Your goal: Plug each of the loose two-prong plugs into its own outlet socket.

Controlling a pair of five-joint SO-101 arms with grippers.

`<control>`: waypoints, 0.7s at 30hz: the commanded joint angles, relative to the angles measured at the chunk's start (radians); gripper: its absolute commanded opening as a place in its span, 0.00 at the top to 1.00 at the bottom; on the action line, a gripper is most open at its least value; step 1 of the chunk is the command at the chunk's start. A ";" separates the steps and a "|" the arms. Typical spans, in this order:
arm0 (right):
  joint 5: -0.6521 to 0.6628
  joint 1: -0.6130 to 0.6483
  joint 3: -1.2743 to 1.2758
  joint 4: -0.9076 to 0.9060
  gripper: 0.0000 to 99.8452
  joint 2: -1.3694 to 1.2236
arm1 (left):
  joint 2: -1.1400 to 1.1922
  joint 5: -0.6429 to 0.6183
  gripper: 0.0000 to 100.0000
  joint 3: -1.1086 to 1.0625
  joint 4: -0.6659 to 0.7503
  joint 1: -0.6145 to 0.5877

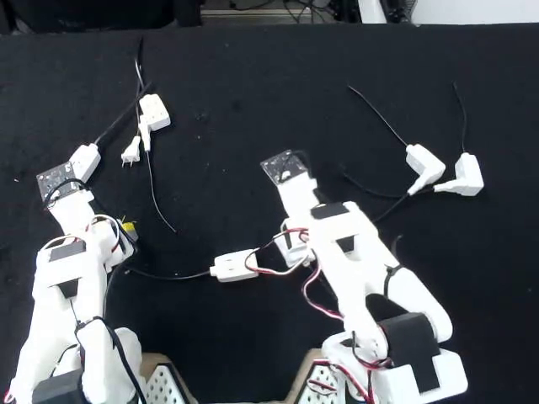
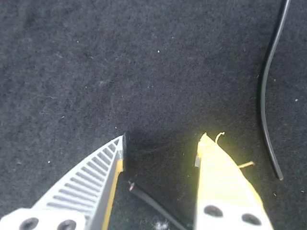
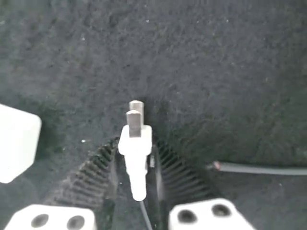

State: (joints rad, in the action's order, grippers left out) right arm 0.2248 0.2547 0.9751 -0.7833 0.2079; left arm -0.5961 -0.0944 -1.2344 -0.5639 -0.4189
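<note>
White plug [image 3: 135, 139]: gripped by the right hand [image 3: 136, 143], whose fingers are closed on its body. Its long axis is run along the hand, and both metal prongs [image 3: 135, 115] are pointed forward, away from the wrist.
Grip detail: given by the right wrist view; in the high view the plug is covered by the arm's wrist.
Left hand [image 2: 163, 139]: held open over the black counter [image 2: 96, 72], with nothing gripped. A black cable end [image 2: 153, 203] is seen between the fingers.
Between the arms: a white corded connector [image 1: 235, 267] is laid flat, its long axis across the counter.
Beyond the left hand: a small loose plug [image 1: 130, 152] and a white block [image 1: 155, 112] are laid near each other.
Far right: a first corded piece [image 1: 424, 163] and a second corded piece [image 1: 466, 175] are laid just beside each other.
</note>
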 commanded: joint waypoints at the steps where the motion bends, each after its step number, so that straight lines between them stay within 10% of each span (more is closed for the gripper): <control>1: 0.000 -0.038 -0.050 -0.015 0.99 0.024 | -0.021 -0.005 0.75 0.015 0.008 -0.012; 11: 0.055 0.110 -0.087 -0.292 0.99 0.487 | -0.023 -0.005 0.75 0.021 -0.021 -0.005; 21: 0.054 0.459 0.163 0.143 0.99 0.664 | -0.198 -0.005 0.75 0.022 -0.172 -0.001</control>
State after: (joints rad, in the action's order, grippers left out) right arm 0.2723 0.6276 1.0994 -0.7956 0.8431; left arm -0.7035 -0.0944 -1.2083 -0.7281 -0.4173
